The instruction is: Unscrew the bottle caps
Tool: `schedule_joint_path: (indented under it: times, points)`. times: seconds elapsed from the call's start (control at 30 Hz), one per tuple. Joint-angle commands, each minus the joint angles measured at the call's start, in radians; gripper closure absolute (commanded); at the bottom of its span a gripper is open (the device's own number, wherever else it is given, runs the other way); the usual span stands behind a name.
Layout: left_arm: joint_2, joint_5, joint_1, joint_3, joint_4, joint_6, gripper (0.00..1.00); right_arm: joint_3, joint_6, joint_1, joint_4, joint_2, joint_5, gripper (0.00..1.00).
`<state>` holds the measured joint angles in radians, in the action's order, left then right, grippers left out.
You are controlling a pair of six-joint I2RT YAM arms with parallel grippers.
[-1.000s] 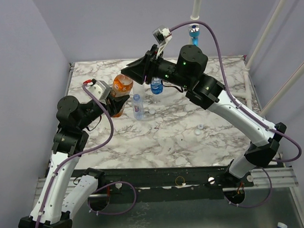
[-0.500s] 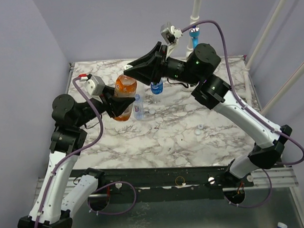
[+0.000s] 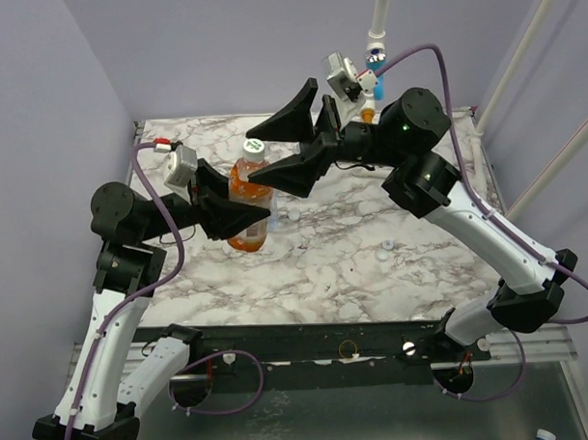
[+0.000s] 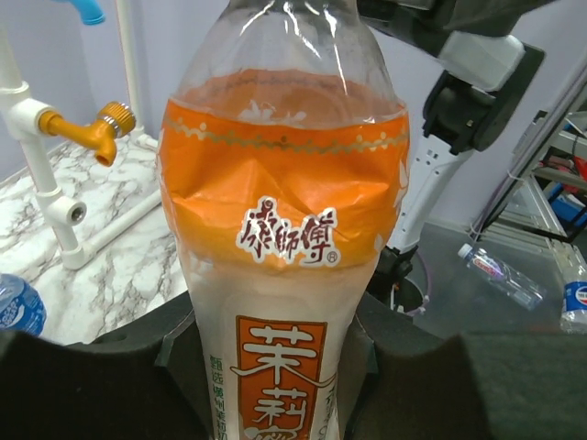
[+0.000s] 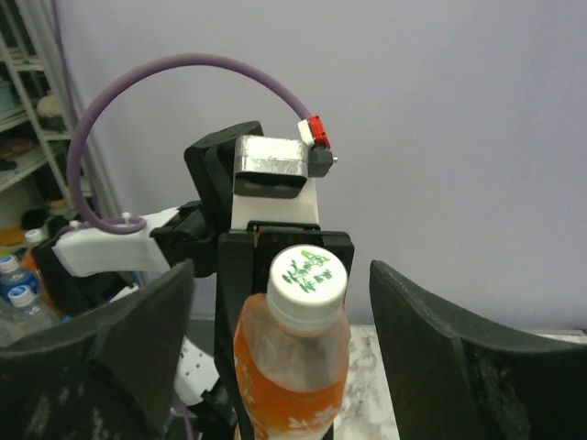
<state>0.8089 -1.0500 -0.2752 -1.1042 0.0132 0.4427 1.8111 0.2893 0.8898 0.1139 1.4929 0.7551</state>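
Cap (image 5: pixel 307 275) tops orange bottle (image 4: pixel 286 229), raised off surface (image 3: pixel 371 217), long axis tilted up toward right arm. Left fingers (image 3: pixel 231 214) clamped on bottle body. Right fingers (image 5: pixel 440 348) spread wide, flanking cap, apart from it. Likely next: close, twist.

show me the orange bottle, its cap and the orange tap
orange bottle (image 4: pixel 284 211): left wrist view, on the orange label band
cap (image 5: pixel 308 275): right wrist view, on its printed top face
orange tap (image 4: pixel 81 126): left wrist view, on its body
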Motion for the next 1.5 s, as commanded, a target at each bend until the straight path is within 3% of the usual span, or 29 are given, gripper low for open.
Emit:
schedule_joint_path:
  times: [0.0,0.07,0.17,0.37,0.67,0.9,1.0,1.23,1.47]
  points:
    - [0.015,0.098,0.002,-0.001,-0.085,-0.072,0.67,0.026,-0.04,0.024,-0.151,-0.017,-0.271,0.14]
    - [0.013,0.158,0.002,0.005,-0.112,-0.127,0.67,0.053,-0.032,0.027,-0.188,-0.004,-0.337,0.07]
    - [0.011,0.251,0.002,0.01,-0.142,-0.202,0.67,0.113,-0.015,0.03,-0.259,0.042,-0.402,0.06]
    - [0.004,0.341,0.002,0.024,-0.174,-0.303,0.68,0.224,-0.004,0.037,-0.367,0.128,-0.499,0.21]
    - [-0.01,0.386,0.002,0.04,-0.197,-0.382,0.7,0.333,0.006,0.037,-0.401,0.209,-0.465,0.35]
    - [-0.004,0.413,0.002,0.034,-0.198,-0.376,0.7,0.329,0.016,0.04,-0.391,0.224,-0.449,0.38]
    - [0.001,0.413,0.002,0.032,-0.197,-0.374,0.7,0.32,0.014,0.04,-0.381,0.225,-0.452,0.46]
    - [0.015,0.413,0.002,0.021,-0.197,-0.348,0.7,0.322,0.013,0.04,-0.374,0.232,-0.437,0.79]
    - [0.027,0.349,0.002,-0.008,-0.194,-0.261,0.7,0.255,-0.013,0.04,-0.321,0.182,-0.403,1.0]
